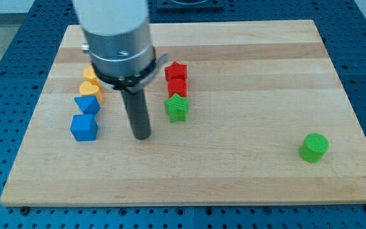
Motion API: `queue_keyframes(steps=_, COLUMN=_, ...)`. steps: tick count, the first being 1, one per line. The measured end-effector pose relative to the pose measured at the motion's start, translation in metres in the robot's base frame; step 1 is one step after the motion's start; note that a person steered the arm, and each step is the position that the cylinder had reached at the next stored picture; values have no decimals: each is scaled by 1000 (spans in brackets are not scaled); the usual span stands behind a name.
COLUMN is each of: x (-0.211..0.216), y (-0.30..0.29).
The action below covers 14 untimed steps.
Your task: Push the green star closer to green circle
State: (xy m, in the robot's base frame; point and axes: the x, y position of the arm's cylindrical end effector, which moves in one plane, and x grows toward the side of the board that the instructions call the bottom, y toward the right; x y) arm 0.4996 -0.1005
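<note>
The green star lies a little left of the board's middle, directly below two red blocks. The green circle is a short cylinder far off toward the view's lower right. My tip rests on the board to the left of the green star and slightly lower, with a small gap between them. It stands between the star and the blue blocks.
A red star and a red block stack in a column just above the green star. At the view's left sit two yellow blocks and two blue blocks. The wooden board ends near the green circle.
</note>
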Motion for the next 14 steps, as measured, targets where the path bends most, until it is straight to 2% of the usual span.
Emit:
queue_keyframes(steps=1, x=-36, y=-8)
queue_keyframes(steps=2, x=-35, y=-7)
queue_keyframes(steps=4, x=-41, y=54)
queue_keyframes(steps=6, x=-64, y=129)
queue_keyframes(steps=7, x=-76, y=148)
queue_keyframes(steps=9, x=-76, y=127)
queue_keyframes(steps=10, x=-66, y=161)
queue_keyframes(steps=11, x=-42, y=224)
queue_keyframes(steps=12, x=-39, y=236)
queue_keyframes(steps=13, x=-6, y=259)
queue_keyframes(steps=14, x=-5, y=252)
